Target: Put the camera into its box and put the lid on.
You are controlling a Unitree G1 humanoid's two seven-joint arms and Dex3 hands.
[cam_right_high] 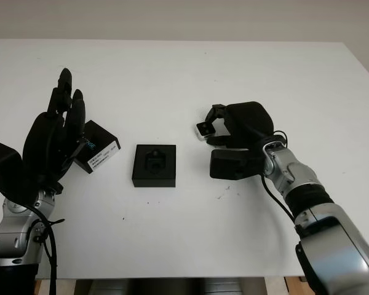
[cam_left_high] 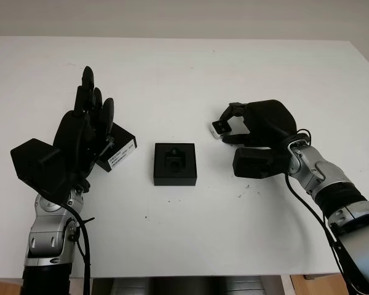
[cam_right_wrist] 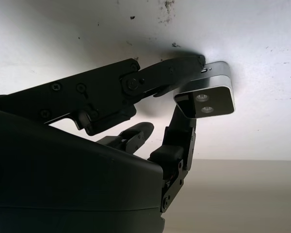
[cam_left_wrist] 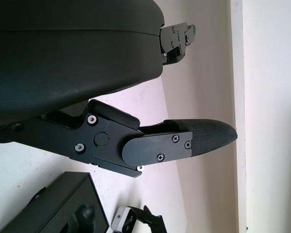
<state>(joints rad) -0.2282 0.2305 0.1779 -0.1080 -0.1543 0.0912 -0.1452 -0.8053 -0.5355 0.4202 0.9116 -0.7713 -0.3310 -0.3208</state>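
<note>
Left hand [cam_left_high: 89,126] nearest, lower left of frame, raised, empty and unclenched, above lid [cam_left_high: 118,152] for later pickup. Right hand [cam_left_high: 234,126] right of centre, fingers pinching camera [cam_left_high: 219,128]. Box [cam_left_high: 175,163] at centre of bench [cam_left_high: 172,74], cavity up, awaiting camera.

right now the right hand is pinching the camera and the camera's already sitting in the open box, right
Not quite. The right hand does pinch the camera, but the camera is held to the right of the open box, whose recess is unfilled. The left eye view shows this.
</note>
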